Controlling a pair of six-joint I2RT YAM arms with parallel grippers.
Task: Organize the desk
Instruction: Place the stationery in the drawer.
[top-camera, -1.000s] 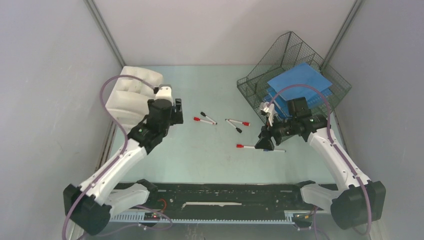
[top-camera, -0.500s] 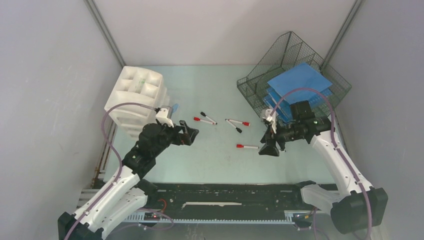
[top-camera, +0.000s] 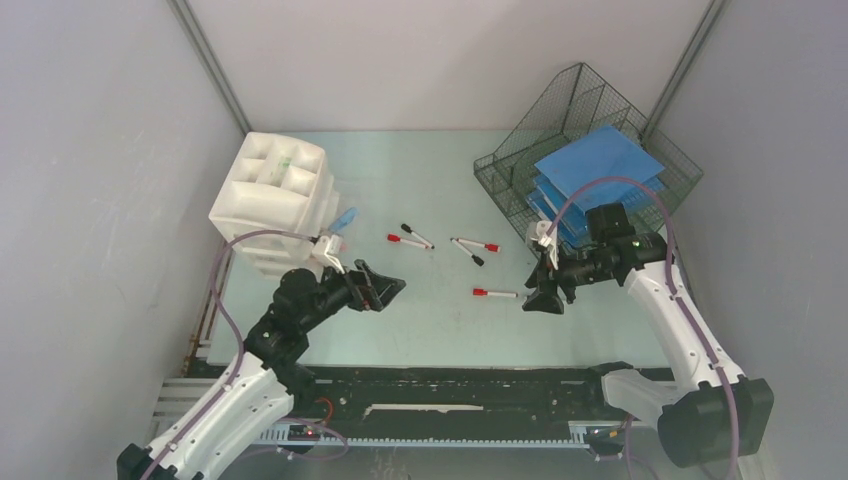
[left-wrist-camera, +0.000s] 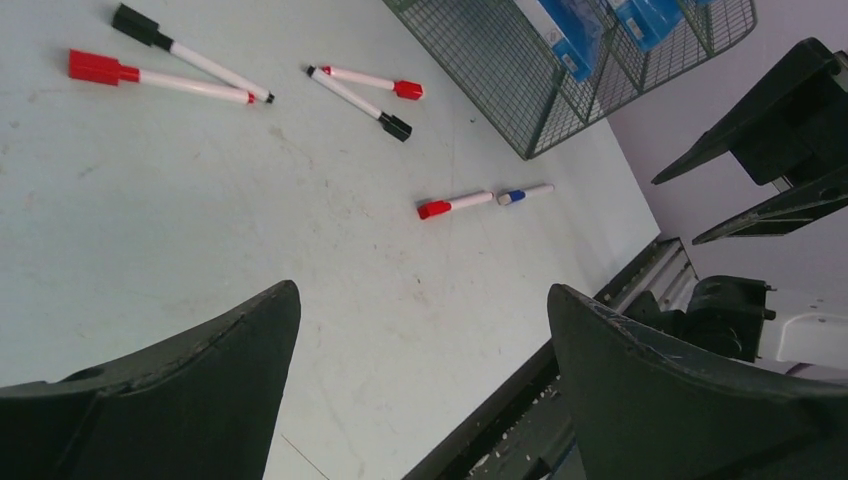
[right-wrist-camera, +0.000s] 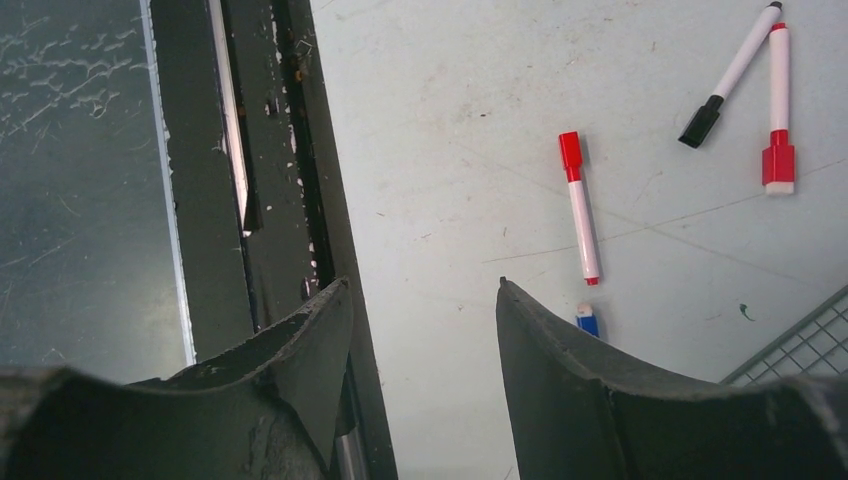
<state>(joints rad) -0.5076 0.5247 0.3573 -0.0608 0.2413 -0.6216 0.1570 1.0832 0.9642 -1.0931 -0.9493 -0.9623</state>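
Tabletop (top-camera: 440, 330): pale green surface flooring the grey-walled cell, running from the black rail (top-camera: 450, 385) at the near edge to the far wall; it carries every item below.
Left claw (top-camera: 385, 287): spread wide and empty, hanging over bare surface left of centre and angled toward the loose markers; judged ready for a fresh pick.
Right claw (top-camera: 545, 297): fingers apart with nothing between them, hovering at the right end of the nearest markers.
Red-capped marker (top-camera: 494, 293): lies flat, nearest of the loose pens to the rail.
Blue-capped marker (left-wrist-camera: 525, 193): end to end with the red-capped one; in the right wrist view one finger half hides it, so it is judged the likely next pick.
Marker pairs (top-camera: 410, 238) and (top-camera: 474, 247): two crossed pairs, red and black caps, near the centre.
Drawer unit (top-camera: 272, 200): white, far left corner, open compartments facing up; judged a probable home for pens.
Wire-mesh tray (top-camera: 590, 150): far right corner, set askew to the walls, holding blue sheets (top-camera: 598, 160).
Open room: a broad bare band lies between markers and rail, free for either arm.
Edges: the rail sits close behind the raised right fingers; the tray wall stands near that arm's wrist.
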